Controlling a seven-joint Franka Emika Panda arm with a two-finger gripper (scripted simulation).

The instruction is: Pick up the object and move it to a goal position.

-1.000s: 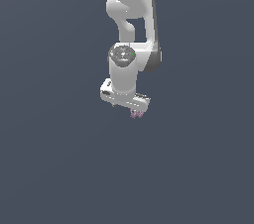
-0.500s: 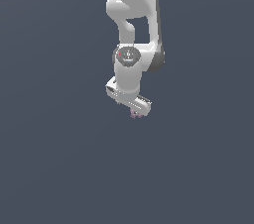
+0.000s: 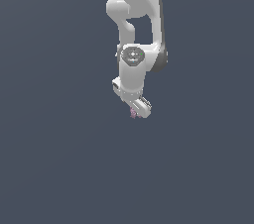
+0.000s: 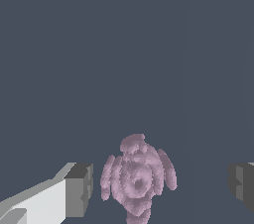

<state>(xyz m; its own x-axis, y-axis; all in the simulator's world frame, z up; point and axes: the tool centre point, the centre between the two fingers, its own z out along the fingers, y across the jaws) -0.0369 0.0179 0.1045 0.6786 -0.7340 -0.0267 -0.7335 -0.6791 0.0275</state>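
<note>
One pink clump, one gripper

We are looking at a simulated scene rather than any real room: everything around the white robot arm is one flat, even slate-grey field, with no walls, furniture or floor line that we can make out. The arm's smooth, shadeless surfaces and the blocky, pixelled edges of the pink-purple clump in the wrist view mark these as computer renders
</note>
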